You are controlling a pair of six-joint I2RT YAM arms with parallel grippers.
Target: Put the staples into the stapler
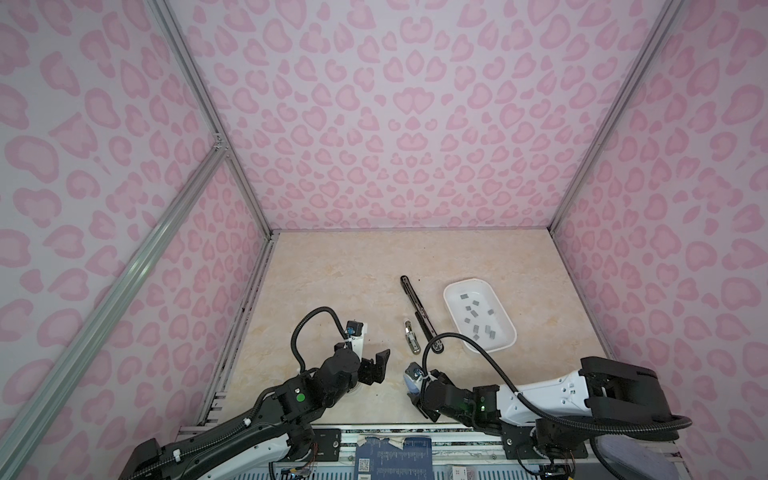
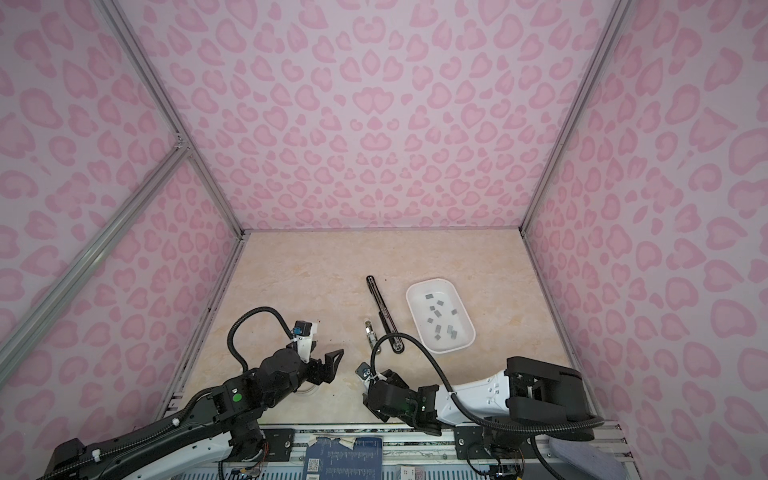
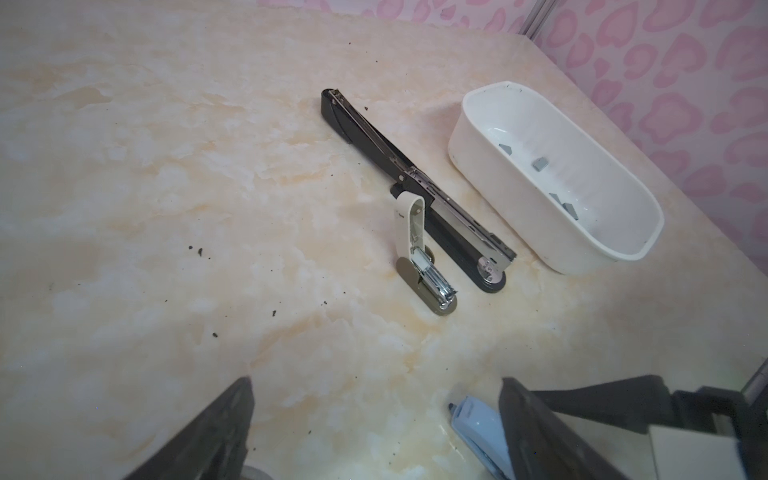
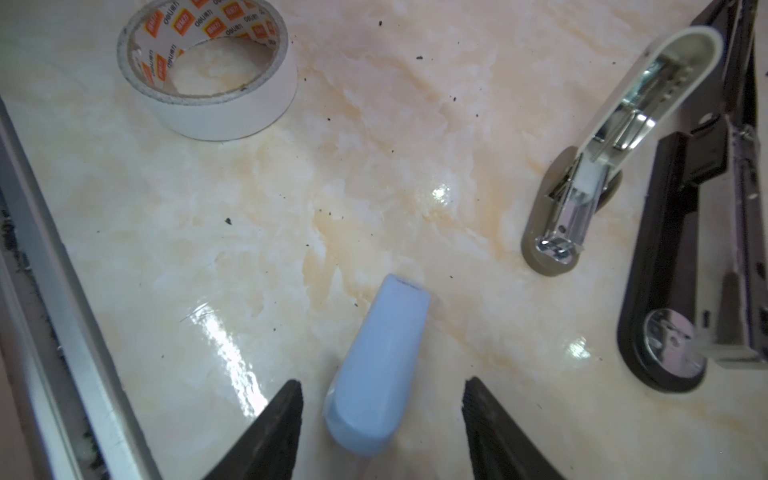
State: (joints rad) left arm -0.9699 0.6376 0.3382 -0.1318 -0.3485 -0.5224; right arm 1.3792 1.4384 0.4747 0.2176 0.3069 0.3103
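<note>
Marble tabletop, pink-patterned walls. Straddling blue stapler, right gripper jaws spread, gap each side, gripping nothing; long axis in line with the pincer's reach. Staples in white tray, off right, nearer right arm, well apart from stapler. Left gripper wide open, empty, hovering, pointed toward centre.

Free tbl L & back; black stapler, tray ctr-R.
</note>
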